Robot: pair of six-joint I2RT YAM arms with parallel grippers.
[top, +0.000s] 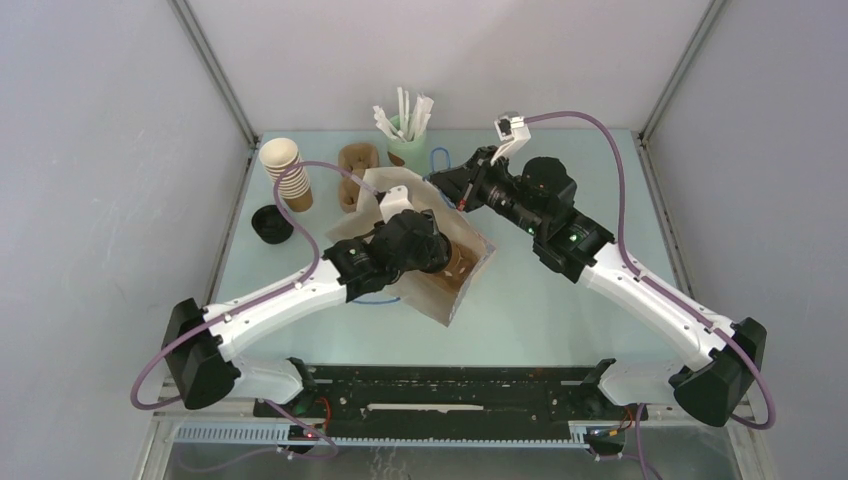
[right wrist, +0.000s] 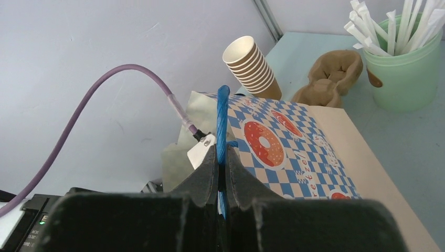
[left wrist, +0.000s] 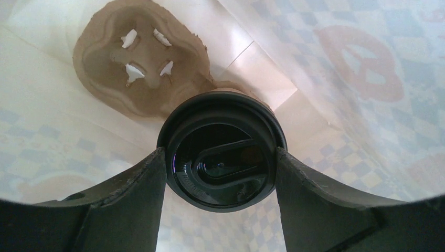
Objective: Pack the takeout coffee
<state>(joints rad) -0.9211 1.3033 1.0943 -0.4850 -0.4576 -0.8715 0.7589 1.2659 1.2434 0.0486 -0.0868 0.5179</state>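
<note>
My left gripper (left wrist: 220,157) is deep inside a paper bag (top: 432,300) and is shut on a takeout coffee (left wrist: 222,131). One finger presses each side of its black lid. A brown pulp cup carrier (left wrist: 139,63) lies in the bag just beyond the cup. My right gripper (right wrist: 222,157) is shut on the bag's blue cord handle (right wrist: 222,121) and holds the bag's mouth up; it also shows in the top view (top: 462,190). The bag's outside (right wrist: 283,152) has a blue check and donut print. The cup's brown body is mostly hidden under its lid.
A stack of lidless brown cups (top: 285,172) and a loose black lid (top: 270,223) are at the back left. Another brown carrier (top: 357,172) and a green cup of wrapped straws (top: 407,140) stand behind the bag. Grey walls close in on both sides.
</note>
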